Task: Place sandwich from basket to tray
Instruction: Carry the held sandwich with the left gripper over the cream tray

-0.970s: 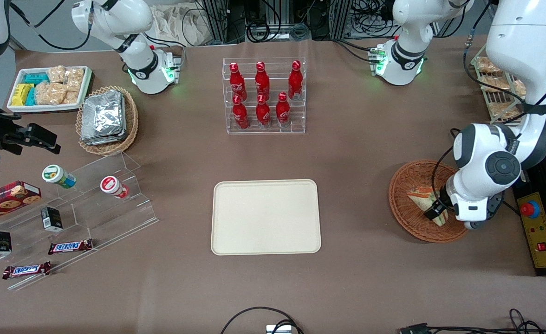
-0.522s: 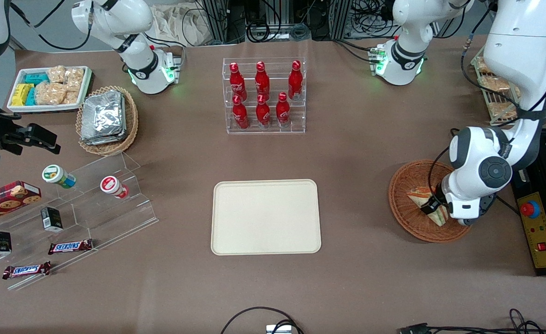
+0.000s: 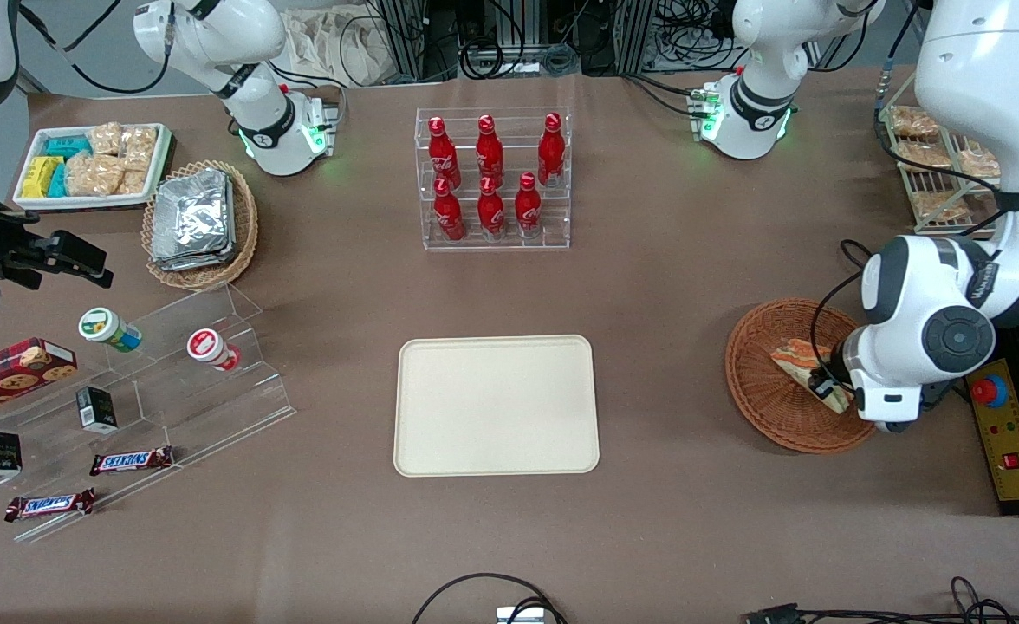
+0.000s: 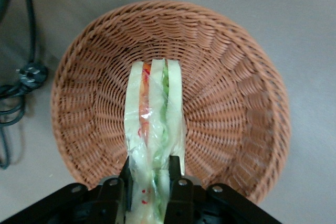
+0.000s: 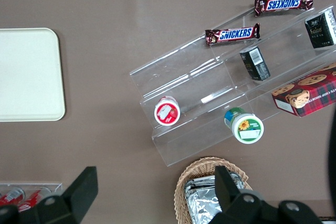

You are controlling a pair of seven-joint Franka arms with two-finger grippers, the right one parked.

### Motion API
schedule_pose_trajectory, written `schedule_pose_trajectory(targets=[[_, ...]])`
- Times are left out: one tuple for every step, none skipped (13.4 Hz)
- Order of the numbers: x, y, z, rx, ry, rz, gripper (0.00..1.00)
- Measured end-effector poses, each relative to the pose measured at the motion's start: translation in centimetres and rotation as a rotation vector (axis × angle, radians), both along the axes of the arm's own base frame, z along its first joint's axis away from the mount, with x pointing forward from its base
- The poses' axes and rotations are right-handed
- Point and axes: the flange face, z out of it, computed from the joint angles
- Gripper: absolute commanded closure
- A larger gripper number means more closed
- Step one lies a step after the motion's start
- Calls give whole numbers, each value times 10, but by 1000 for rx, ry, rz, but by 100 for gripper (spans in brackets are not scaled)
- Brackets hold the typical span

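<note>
The wrapped wedge sandwich (image 3: 802, 367) (image 4: 153, 124), pale bread with orange and green layers, rests in the round brown wicker basket (image 3: 756, 390) (image 4: 231, 103) at the working arm's end of the table. My left gripper (image 3: 824, 384) (image 4: 150, 174) is closing on the sandwich's middle, one black finger pressing each bread face. The sandwich's point sticks out over the basket's middle. The cream rectangular tray (image 3: 496, 405) (image 5: 26, 74) lies bare at the table's middle, well away toward the parked arm's end from the basket.
A clear rack of red bottles (image 3: 492, 178) stands farther from the front camera than the tray. A control box with a red button (image 3: 999, 425) lies beside the basket. Clear steps with snack bars (image 3: 128, 407) and an oval foil-packet basket (image 3: 200, 223) sit toward the parked arm's end.
The gripper is closing on the sandwich and has barely moved; the sandwich still rests in the basket between the fingers.
</note>
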Motion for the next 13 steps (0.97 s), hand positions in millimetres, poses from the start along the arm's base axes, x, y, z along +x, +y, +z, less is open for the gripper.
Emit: schedule_pose_trajectory(targets=[[5, -13, 19, 5, 10, -24, 100], [8, -30, 40, 9, 19, -59, 100], [9, -51, 61, 8, 25, -111, 100], [9, -75, 81, 3, 27, -170, 100], [7, -102, 96, -7, 22, -224, 100], [2, -133, 104, -26, 14, -277, 100], [-4, -166, 105, -44, 12, -326, 100], [-9, -201, 99, -65, 11, -375, 100], [-13, -236, 91, -85, 5, -422, 100], [-14, -272, 80, -108, -13, -469, 100], [-14, -305, 70, -132, -40, -510, 100], [-16, -333, 58, -153, -62, -544, 100], [-17, -355, 43, -174, -83, -568, 100]])
